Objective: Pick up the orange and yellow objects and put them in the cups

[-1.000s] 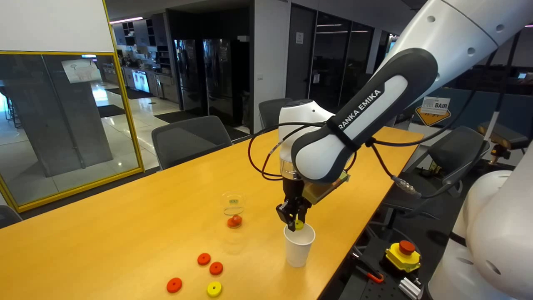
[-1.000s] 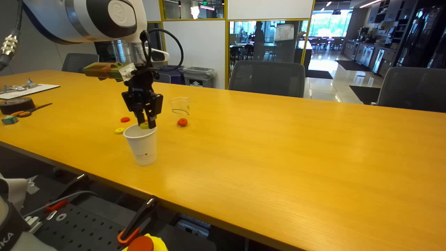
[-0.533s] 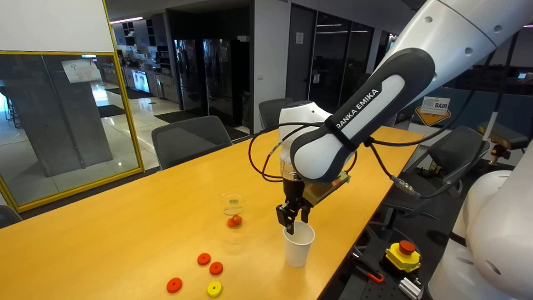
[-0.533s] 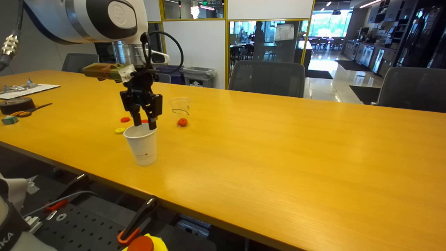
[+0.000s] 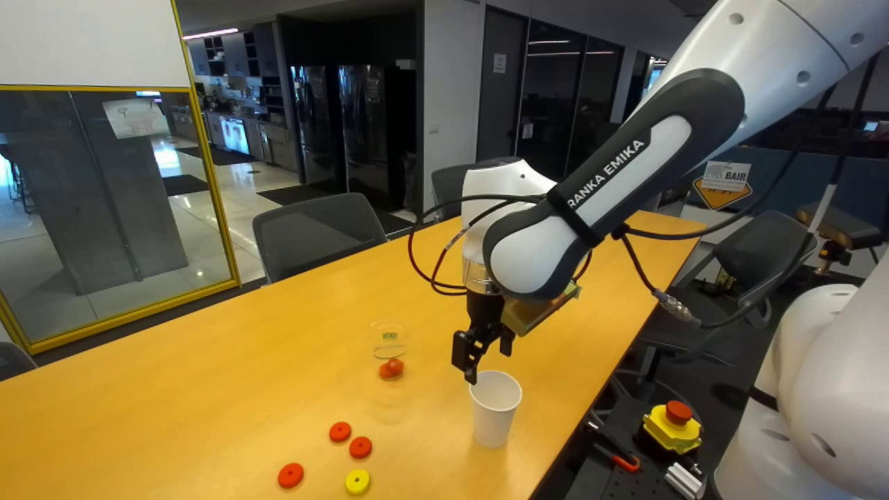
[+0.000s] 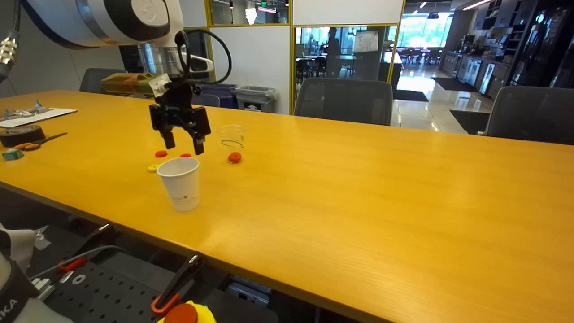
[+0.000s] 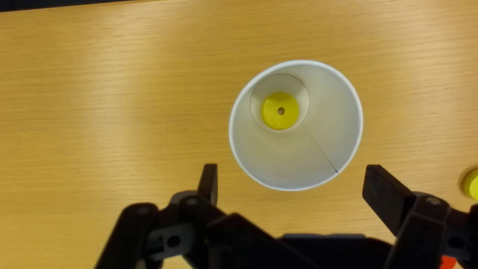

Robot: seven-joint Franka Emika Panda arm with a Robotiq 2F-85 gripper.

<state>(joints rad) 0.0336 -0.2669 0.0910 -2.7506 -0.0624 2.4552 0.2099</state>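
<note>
A white robot arm [image 5: 653,156] reaches down over a long, wood-toned desk [image 6: 381,215]. Its black claw [image 6: 184,144] hangs just above the rim of a white paper cup [image 5: 494,420], two fingers [image 7: 384,196] spread wide apart. The cup stands upright near the edge closest to the robot. From above, the wrist view shows a yellow disc [image 7: 281,121] with a small central hole lying flat on the cup's bottom. In an exterior view, a second yellow disc [image 5: 358,482] lies on the desk with three red-orange discs [image 5: 360,447] scattered near it. In both exterior views a small clear cup [image 5: 389,336] stands farther from the robot, and red-orange pieces [image 5: 391,369] appear to lie inside at its bottom; one seems to overlap another, and their exact number is hard to make out. In an exterior view the desk also carries a white sheet or board [image 6: 45,115], a dark roll of tape [image 6: 21,136], orange-handled scissors [image 6: 33,146] and a small green block [image 6: 12,154]. Lower than the desk, near the robot, sits a yellow box [image 5: 670,432] topped by a red button [image 5: 678,412]. Grey mesh-backed chairs [image 5: 316,232] stand along the side of the desk opposite the robot.
</note>
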